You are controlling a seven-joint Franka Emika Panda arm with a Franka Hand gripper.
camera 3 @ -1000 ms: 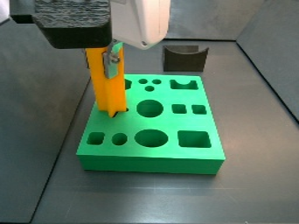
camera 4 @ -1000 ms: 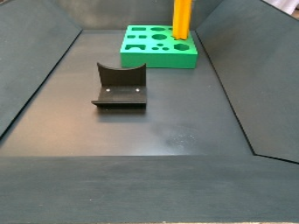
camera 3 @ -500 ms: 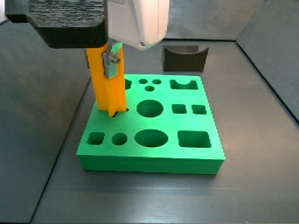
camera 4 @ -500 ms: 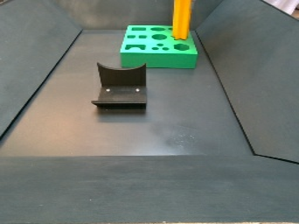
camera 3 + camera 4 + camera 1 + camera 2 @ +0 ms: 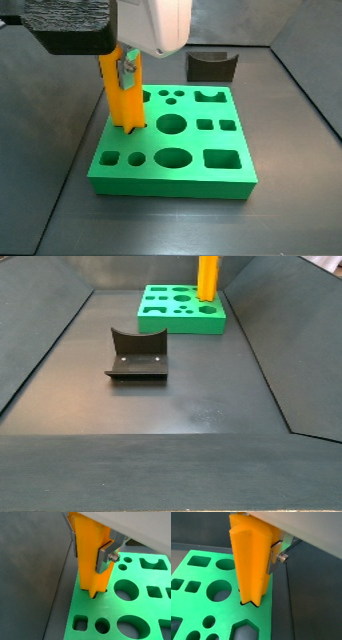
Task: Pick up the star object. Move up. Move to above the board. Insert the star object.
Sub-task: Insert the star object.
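Dark grey table point(image 5: 187, 406) with raised dark walls; contents, near to far in a side view:
- One fixture point(image 5: 136, 354), a dark L-shaped bracket on a base plate, standing alone mid-table, well apart from the board.
- One board point(image 5: 178, 311), bright green, at the far end; thirteen shaped holes counted on top in a side view point(image 5: 174, 140).
- One star object point(image 5: 123, 95), orange, upright, its lower end entered in the star hole near the board's edge; also seen at point(image 5: 209, 278), point(image 5: 90, 559) and point(image 5: 251, 564).
- One arm, reaching down from above the board; gripper point(image 5: 127, 68) high on the prism. Jaws clamped on the star object; one silver finger point(image 5: 107, 554) lies flat against its ridged side, also seen at point(image 5: 276, 557)
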